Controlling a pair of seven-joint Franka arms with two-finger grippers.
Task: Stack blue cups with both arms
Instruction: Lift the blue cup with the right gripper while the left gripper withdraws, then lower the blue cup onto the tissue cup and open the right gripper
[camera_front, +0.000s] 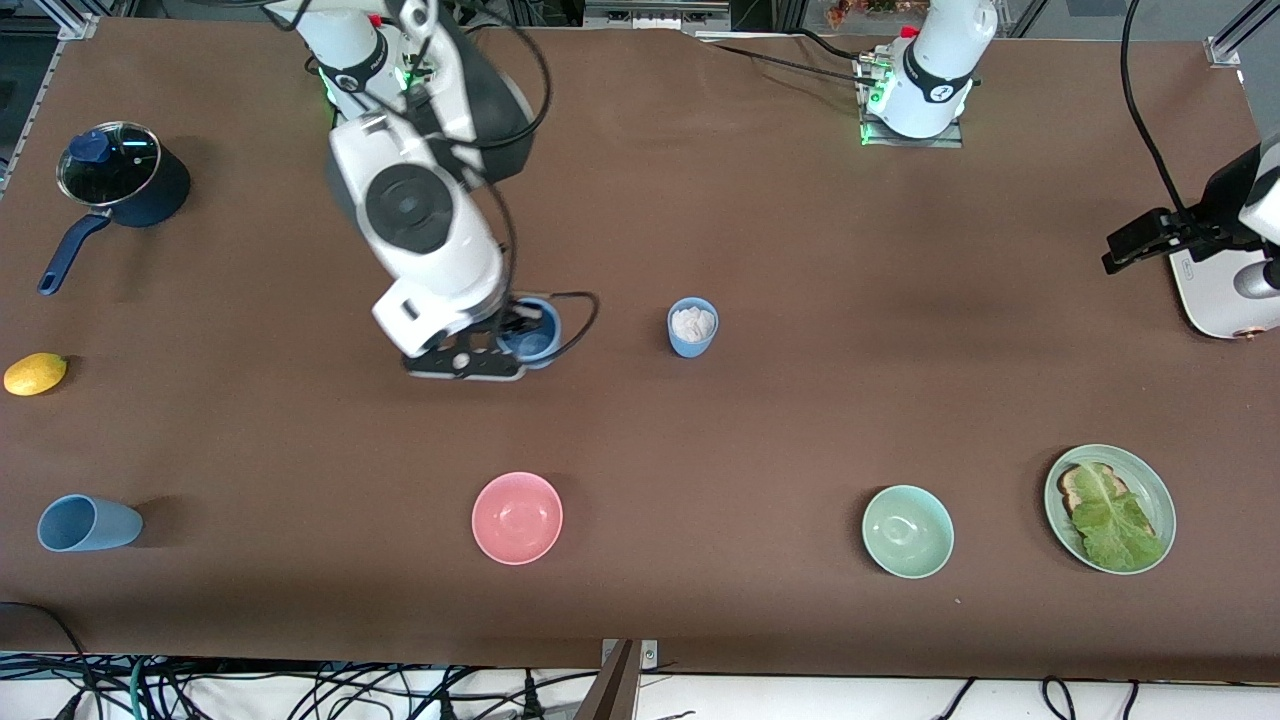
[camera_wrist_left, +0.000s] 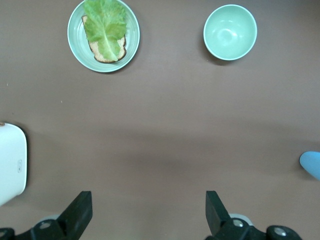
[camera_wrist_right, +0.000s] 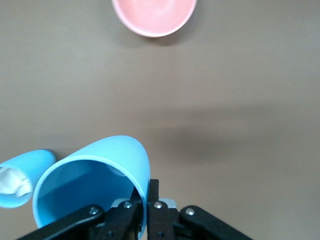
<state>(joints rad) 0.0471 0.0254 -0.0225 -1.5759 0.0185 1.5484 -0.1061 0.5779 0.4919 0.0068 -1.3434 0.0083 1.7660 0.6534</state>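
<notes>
R gripper (camera_front: 515, 340) is clenched on the rim of a plain matte light-blue tumbler (camera_front: 532, 332), one finger inside the wall, one outside, mouth up; right wrist view shows the same pinch on the cup's wall (camera_wrist_right: 95, 185). It sits over the mid worktop (camera_front: 760, 420), toward the right arm's end.

Key relation: the second light-blue tumbler with a white crumpled wad inside (camera_front: 692, 326) stands upright just beside the held one, toward the left arm's end, on about the same line across the worktop. So the likely next move is a short sideways carry, then straight down, axes both vertical. The wad may stop the cup nesting fully.

Third light-blue tumbler (camera_front: 87, 523) lies on its side, near the front camera at the right arm's end; long axis runs along the worktop, mouth toward the end edge. R arm is nearer to it.

L gripper (camera_front: 1135, 243) waits, fingers (camera_wrist_left: 80, 210) spread wide and empty, over the worktop by the white toaster (camera_front: 1225, 295), well apart from every cup.
</notes>
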